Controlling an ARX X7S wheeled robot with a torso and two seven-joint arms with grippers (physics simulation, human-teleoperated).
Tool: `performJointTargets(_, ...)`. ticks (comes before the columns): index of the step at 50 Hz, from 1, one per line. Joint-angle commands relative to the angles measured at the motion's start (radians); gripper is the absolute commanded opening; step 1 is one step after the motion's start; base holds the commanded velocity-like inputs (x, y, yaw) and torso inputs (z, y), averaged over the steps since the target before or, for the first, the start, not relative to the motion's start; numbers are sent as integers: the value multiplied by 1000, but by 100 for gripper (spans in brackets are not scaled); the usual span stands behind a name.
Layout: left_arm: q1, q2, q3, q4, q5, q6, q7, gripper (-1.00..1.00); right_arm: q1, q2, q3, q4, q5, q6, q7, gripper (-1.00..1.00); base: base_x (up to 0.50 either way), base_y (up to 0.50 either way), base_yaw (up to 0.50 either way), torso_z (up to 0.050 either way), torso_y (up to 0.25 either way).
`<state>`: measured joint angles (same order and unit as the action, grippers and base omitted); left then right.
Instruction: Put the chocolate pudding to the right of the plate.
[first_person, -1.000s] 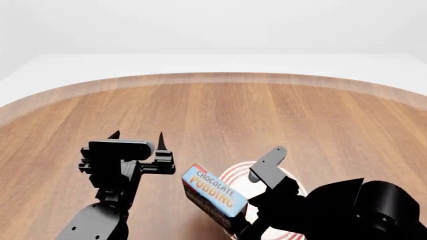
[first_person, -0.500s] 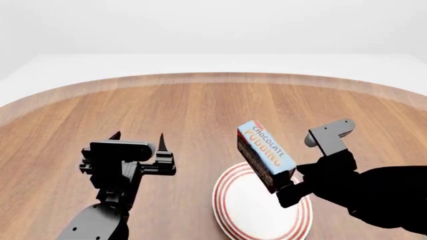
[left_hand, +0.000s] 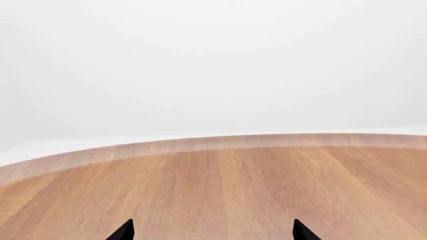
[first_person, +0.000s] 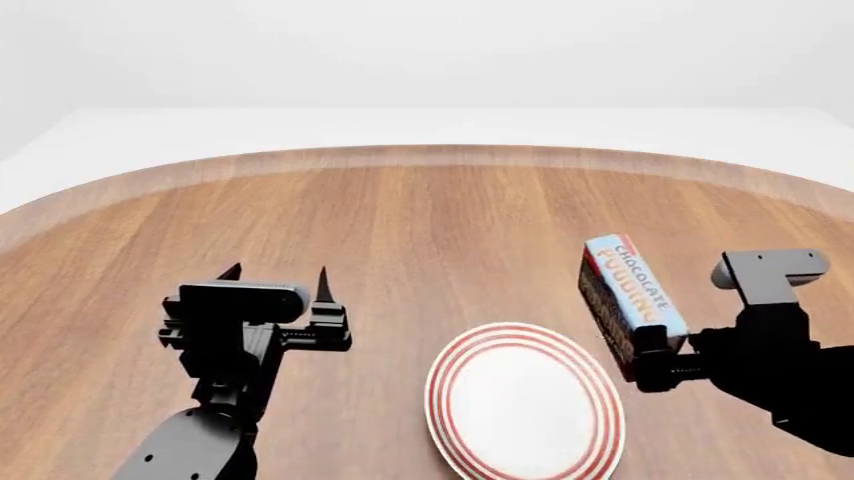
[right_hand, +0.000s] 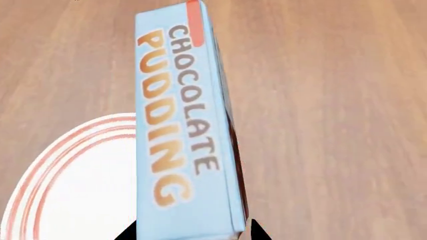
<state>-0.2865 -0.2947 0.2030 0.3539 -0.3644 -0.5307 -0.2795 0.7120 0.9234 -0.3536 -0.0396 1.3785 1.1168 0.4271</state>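
The chocolate pudding (first_person: 630, 297) is a light blue carton with dark brown sides, held in the air above the plate's right edge. My right gripper (first_person: 650, 362) is shut on its near end. In the right wrist view the carton (right_hand: 183, 135) fills the middle, with the gripper (right_hand: 193, 234) clamped on its end. The plate (first_person: 523, 402) is white with red rings and lies on the wooden table at the front centre; its rim (right_hand: 50, 160) shows beside the carton. My left gripper (first_person: 278, 278) hovers open and empty left of the plate, its fingertips (left_hand: 125, 231) wide apart.
The round wooden table (first_person: 427, 220) stretches away to a curved far edge (first_person: 427, 155). Bare wood lies to the right of the plate (right_hand: 333, 130).
My right gripper has carried the pudding from the plate's left side up and across to above its right edge, uncovering the plate. The left arm has stayed still.
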Motion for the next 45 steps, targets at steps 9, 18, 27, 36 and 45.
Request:
performJointTargets(9, -1, -5, 7, -3, -5, 4, -4, 100, -170, 114, 110, 119, -2, -123, -37, -100, 0, 0, 0, 0, 0)
performJointTargets(18, 2, -7, 10, -3, -6, 8, -8, 100, -186, 126, 113, 172, -34, -153, -61, -100, 0, 0, 0, 0, 0)
performJointTargets(27, 2, -8, 12, -8, -9, 11, -9, 100, -201, 125, 117, 209, -42, -170, -73, -100, 0, 0, 0, 0, 0)
performJointTargets(36, 3, -11, 12, -8, -12, 15, -12, 100, -230, 100, 95, 264, -82, -206, -108, -100, 0, 0, 0, 0, 0)
performJointTargets(45, 0, -12, 17, -6, -13, 12, -15, 100, -251, 74, 75, 315, -114, -238, -145, -100, 0, 0, 0, 0, 0)
